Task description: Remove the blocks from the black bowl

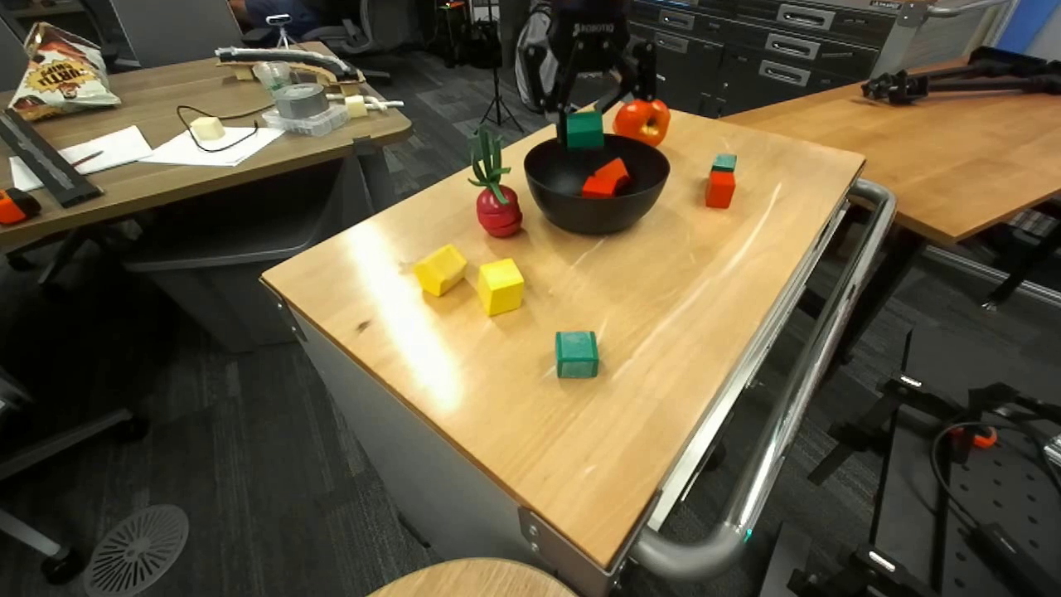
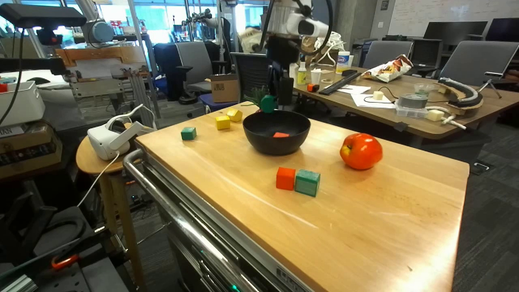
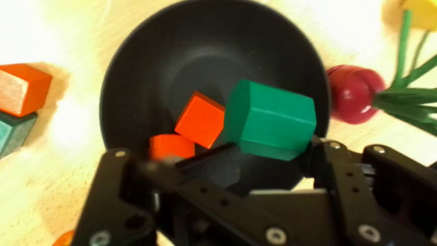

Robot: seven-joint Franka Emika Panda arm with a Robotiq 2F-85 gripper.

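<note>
Gripper over the black bowl, jaws pinching a green block btw. them, i.e. the block is held above the bowl's interior. Bowl stands upright on a wooden cart top & contains a red block and a second red block; the latter is partly covered by the gripper in the wrist view, & whether the two touch can't be told. Outside the bowl, same surface: a yellow block nr. a second yellow block; a second green block, well apart from the bowl; a third red block just beside a third green block. Also shown: a leafy radish-like item, just beside the bowl; an orange-red fruit-like object, apart from it; bkgd. incl. a desk w/ a snack bag & a headset on a round stool.
</note>
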